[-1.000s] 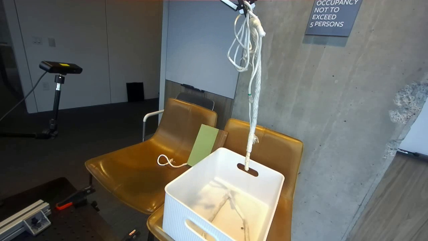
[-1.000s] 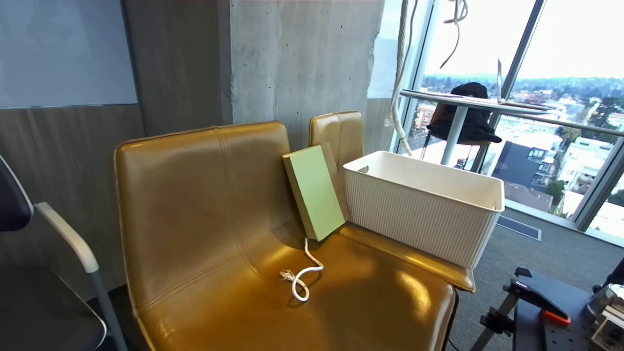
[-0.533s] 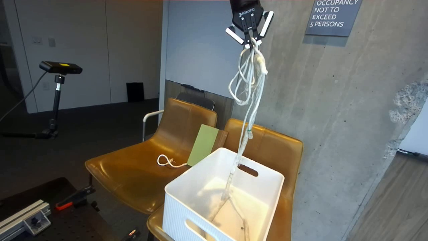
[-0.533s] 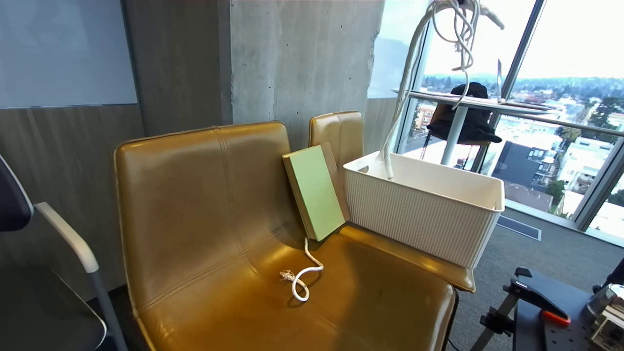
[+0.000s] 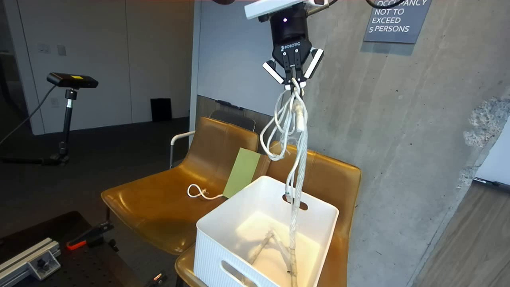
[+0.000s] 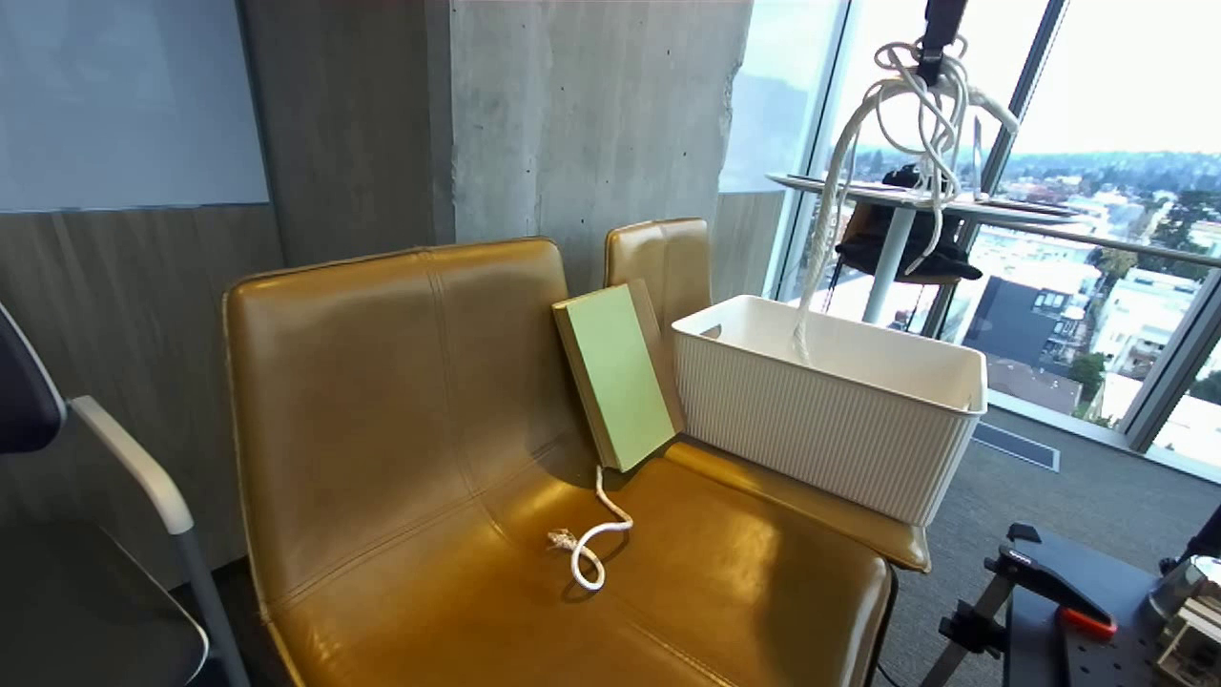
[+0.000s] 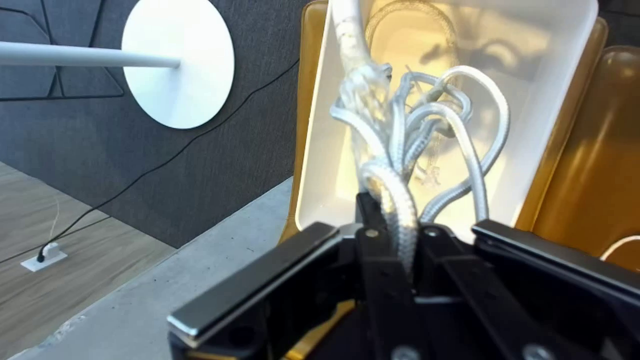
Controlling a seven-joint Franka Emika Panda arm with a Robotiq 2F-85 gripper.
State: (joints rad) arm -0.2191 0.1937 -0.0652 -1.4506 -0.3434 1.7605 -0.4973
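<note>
Gripper [image 5: 295,86]: we see it pinching the top of the white rope [image 5: 302,159]; in the wrist view the thin loops [image 7: 404,210] run right up between its two fingers.
White rope: it hangs at 6 o'clock under the gripper. Its thick tail dips inside the white box [image 6: 811,420], and its thin loops dangle in the air above the rim.
White box: we find it on a brown chair [image 5: 330,171], at 6 o'clock from the gripper in an exterior view.
Tan strand [image 5: 259,246]: it lies on the box floor. We cannot tell if the rope's tail touches it.
Green book [image 6: 615,377]: it stands tilted at 9 o'clock from the box in an exterior view.
Short cord [image 6: 610,526]: it lies curled at 6 o'clock from the book.
Rope work done: the rope is caught, up high, with its tail in the box.
Rope work left: the rope is not let go, and the loops are not resting on anything. We think the work is about in the middle.
</note>
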